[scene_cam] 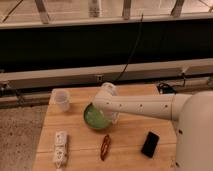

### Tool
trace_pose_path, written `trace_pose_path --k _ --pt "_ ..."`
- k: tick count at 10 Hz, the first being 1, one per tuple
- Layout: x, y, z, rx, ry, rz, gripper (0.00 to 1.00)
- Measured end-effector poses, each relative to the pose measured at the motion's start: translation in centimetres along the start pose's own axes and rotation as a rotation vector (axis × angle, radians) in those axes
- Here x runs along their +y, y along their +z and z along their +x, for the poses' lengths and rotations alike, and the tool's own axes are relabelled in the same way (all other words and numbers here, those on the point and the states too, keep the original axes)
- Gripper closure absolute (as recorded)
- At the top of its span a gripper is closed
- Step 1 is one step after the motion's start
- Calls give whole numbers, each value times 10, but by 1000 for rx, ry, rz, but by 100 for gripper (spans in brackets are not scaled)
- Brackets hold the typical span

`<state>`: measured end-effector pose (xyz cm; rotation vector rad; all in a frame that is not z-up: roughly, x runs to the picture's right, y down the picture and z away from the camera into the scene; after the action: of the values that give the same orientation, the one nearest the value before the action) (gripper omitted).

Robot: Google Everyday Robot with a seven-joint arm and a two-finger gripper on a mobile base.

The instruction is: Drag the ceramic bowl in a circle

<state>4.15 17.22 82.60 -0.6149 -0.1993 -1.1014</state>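
The ceramic bowl (94,119), green, glossy and shallow, sits on the wooden table (127,150) left of centre. My white arm reaches in from the right. Its gripper (112,118) hangs down over the bowl's right rim, shut on that rim. The arm and gripper hide the bowl's right side.
A small clear plastic cup (61,100) stands just up and left of the bowl. In front of the bowl lie a white blocky item (60,148), a reddish-brown oblong item (105,146) and a flat black slab (150,144). The table's left edge drops to speckled floor.
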Motion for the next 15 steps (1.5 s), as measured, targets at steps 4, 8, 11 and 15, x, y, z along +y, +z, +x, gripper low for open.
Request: trace_pose_path --k 4,8,11,15 --pt "8 2 4 0 -55 5 100" --pt "17 4 9 2 -92 14 100" --pt "20 6 13 1 -127 22 100" --pt "41 9 28 4 -116 26 100"
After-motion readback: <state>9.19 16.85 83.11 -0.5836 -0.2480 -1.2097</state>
